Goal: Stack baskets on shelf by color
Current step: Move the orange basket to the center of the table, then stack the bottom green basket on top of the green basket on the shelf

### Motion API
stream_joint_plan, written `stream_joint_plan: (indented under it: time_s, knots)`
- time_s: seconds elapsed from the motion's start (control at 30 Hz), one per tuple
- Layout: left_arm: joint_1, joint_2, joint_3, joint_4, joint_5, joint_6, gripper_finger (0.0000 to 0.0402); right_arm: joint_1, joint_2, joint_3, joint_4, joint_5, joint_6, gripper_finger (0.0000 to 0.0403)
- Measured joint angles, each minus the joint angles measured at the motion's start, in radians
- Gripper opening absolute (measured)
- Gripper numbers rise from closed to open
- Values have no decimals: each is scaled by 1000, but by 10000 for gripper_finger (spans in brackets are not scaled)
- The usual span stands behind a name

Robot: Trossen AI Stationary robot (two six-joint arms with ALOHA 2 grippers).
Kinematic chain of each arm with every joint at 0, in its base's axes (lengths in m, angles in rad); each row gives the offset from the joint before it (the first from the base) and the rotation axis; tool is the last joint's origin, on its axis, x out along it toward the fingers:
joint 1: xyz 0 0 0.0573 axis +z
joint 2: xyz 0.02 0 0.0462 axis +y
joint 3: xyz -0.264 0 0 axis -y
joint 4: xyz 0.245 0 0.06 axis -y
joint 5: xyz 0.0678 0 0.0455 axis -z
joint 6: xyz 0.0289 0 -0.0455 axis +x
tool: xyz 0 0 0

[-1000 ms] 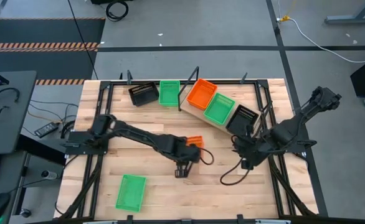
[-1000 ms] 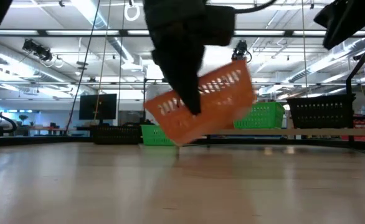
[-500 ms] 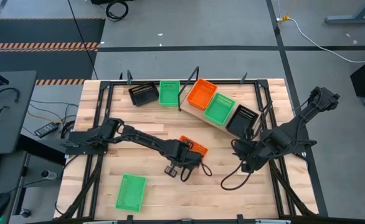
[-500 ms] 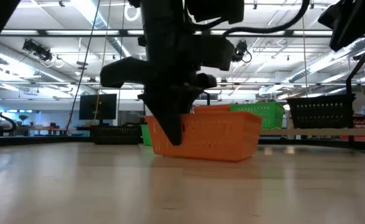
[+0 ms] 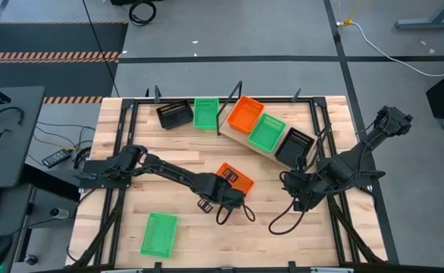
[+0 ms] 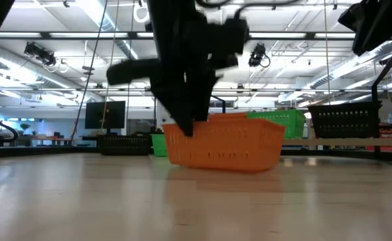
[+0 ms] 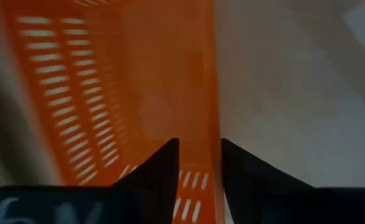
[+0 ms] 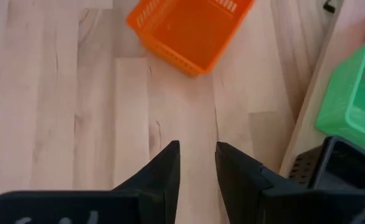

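An orange basket [image 5: 234, 177] stands flat on its bottom on the tabletop's middle. My left gripper [image 7: 200, 168] is open over its near wall [image 7: 212, 93], one finger inside the basket and one outside. My right gripper [image 8: 198, 163] hangs open and empty over bare wood to the right of that basket. The pale shelf [image 5: 229, 133] lies slanted at the far right and carries an orange basket [image 5: 245, 114], a green basket [image 5: 267, 131] and a black basket [image 5: 294, 144] side by side. My left gripper comes from above with its fingers [image 7: 161, 171] pointing down astride the orange basket's near wall [image 7: 213, 124]. I cannot tell whether either finger touches the wall. The basket rests on the table.
A black basket [image 5: 174, 114] and a green basket [image 5: 205, 112] sit at the far edge, left of the shelf. Another green basket [image 5: 159, 233] lies near the front left. A black cable [image 5: 281, 216] loops in the air above the table from my right arm.
My left gripper has gone down with the orange basket. The basket was lifted and tilted a second ago; now it stands level on the table.
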Motion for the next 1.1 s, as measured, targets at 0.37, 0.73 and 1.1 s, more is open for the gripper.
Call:
stream_joint_plan:
  time_s: [0.37, 0.73, 1.1]
  knots:
    - [-5, -92, 143, -255, -72, -300, 161, 0, 1, -34, 150, -30, -164, 107]
    - [97, -241, 142, -217, -46, -479, 132, -56, 1, -184, 474, -87, -473, 116]
    - [202, -512, -398, 410, 74, -504, 117, -105, 46, -222, 628, -108, -642, 201]
